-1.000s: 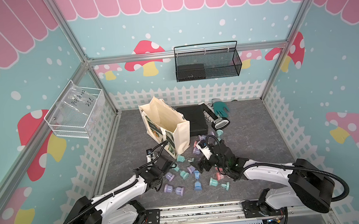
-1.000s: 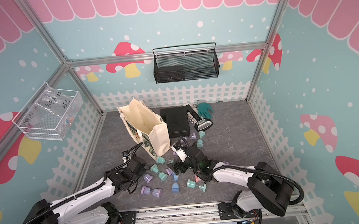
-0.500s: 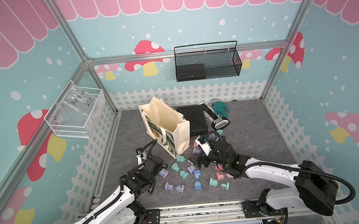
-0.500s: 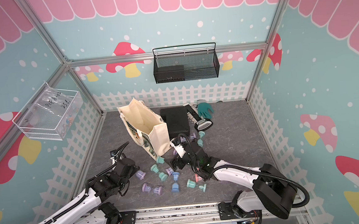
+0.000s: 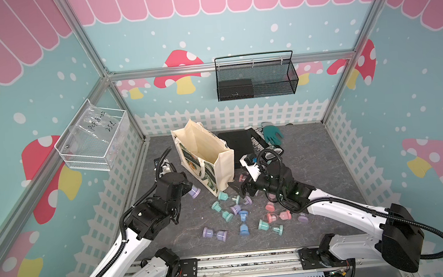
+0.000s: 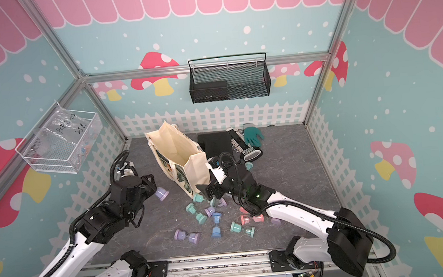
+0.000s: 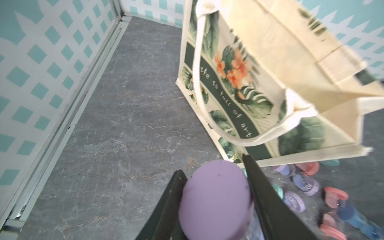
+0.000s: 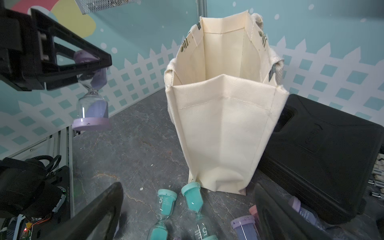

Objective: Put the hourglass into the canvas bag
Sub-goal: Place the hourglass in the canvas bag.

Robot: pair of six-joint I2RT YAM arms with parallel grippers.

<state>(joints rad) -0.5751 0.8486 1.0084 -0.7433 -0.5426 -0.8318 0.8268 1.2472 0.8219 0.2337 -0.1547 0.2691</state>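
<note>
**Top views.** I held the left gripper [image 5: 187, 190] shut on a lilac hourglass [image 5: 195, 192], lifted off the floor [image 5: 312, 170] just beside the printed side of the bag [image 5: 205, 156]. The bag stood upright with its mouth open to take a drop from above. The right gripper [image 6: 205, 190], jaws spread wide and empty, rose at the bag's near corner, probably to steady it.

**Left wrist.** The jaws pinched the hourglass [image 7: 216, 197] under its cap. The bag [image 7: 270, 62] ahead was blurred.

**Right wrist.** The hourglass [image 8: 91, 99] hung upright outside the bag [image 8: 224, 124], seemingly below rim height, so I judged more lift was needed. Loose hourglasses [image 8: 166, 205] lay at the bag's base.
</note>
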